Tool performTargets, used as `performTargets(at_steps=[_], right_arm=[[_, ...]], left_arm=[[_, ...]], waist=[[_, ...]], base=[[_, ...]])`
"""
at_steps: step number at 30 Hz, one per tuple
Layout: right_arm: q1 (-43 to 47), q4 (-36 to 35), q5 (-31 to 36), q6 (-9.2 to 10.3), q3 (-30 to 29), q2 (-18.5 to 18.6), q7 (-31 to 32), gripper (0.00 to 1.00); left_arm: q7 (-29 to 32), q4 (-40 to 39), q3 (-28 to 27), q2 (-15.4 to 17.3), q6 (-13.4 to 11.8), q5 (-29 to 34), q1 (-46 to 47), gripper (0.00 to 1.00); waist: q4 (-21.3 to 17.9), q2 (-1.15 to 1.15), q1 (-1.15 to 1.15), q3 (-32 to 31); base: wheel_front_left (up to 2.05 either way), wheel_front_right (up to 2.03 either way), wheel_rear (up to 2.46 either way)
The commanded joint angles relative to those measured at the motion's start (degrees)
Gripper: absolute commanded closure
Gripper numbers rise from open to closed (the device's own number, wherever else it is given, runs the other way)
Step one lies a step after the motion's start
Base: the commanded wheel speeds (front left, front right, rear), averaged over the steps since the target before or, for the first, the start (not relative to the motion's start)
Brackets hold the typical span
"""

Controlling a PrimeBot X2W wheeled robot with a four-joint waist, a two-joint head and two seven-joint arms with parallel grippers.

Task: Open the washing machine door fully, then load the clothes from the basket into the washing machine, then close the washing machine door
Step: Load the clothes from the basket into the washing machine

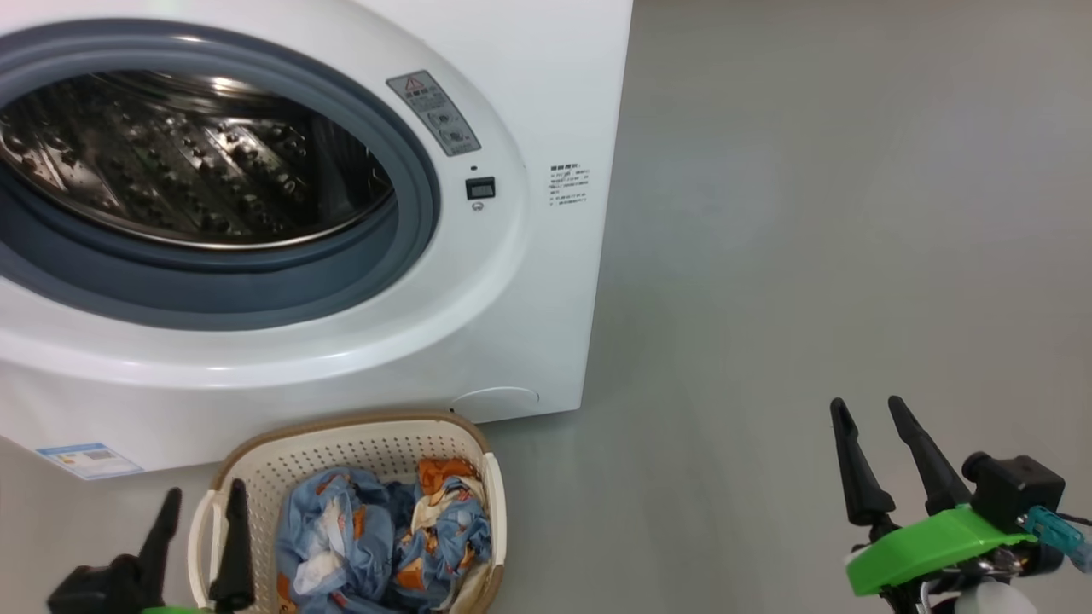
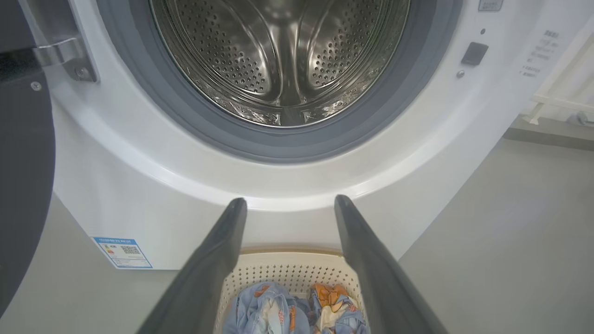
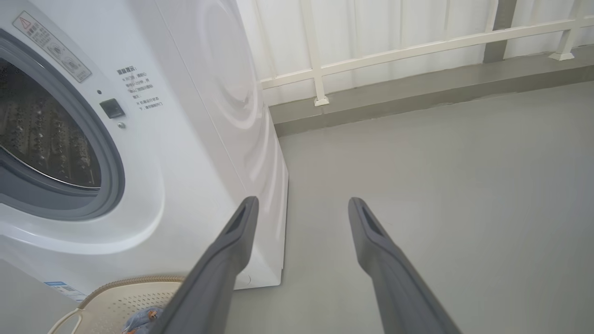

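Observation:
The white washing machine stands open, its steel drum bare inside the grey-blue gasket. Its door is swung wide, a dark rim at the left of the left wrist view, hung on a metal hinge. In front of the machine sits the cream basket holding the blue and orange clothes. My left gripper is open, over the basket's near-left handle in the head view; in its own view the left gripper hovers above the basket. My right gripper is open over bare floor, far right of the basket.
Grey floor spreads to the right of the machine. A white railing on a low grey kerb runs along the back wall. A blue label sticker marks the machine's lower left front.

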State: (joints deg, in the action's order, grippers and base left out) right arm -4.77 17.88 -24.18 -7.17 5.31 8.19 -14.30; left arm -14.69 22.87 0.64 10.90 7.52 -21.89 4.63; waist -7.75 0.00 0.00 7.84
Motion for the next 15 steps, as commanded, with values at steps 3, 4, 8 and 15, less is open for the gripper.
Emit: performTargets(at_steps=[3,4,8,15], right_arm=[[-3.22,-1.54,0.25,-0.32,1.86,0.02,-0.7,0.0],[-3.54,-1.57,0.27,-0.32,2.12,-0.08,-0.7,0.0],[-4.93,-1.84,0.43,-0.32,2.56,-0.46,-0.7,0.0],[-8.28,-2.2,0.93,-0.32,3.57,-1.53,-0.7,0.0]], left_arm=[[-0.3,3.06,-0.76,0.38,-0.03,0.71,3.39,0.0],[-0.3,4.59,-0.15,0.32,-0.03,1.24,3.81,0.0],[-0.31,10.53,2.47,-0.14,-0.03,1.22,6.3,0.0],[-0.31,22.2,6.76,0.75,-0.03,-0.18,13.72,0.0]], waist=[[0.09,0.0,0.0,2.28],[0.07,0.0,0.0,2.88],[0.07,0.0,0.0,5.87],[-0.12,0.0,0.0,12.48]], base=[[0.0,0.0,0.0],[0.0,0.0,0.0],[0.0,0.0,0.0],[0.0,0.0,0.0]])
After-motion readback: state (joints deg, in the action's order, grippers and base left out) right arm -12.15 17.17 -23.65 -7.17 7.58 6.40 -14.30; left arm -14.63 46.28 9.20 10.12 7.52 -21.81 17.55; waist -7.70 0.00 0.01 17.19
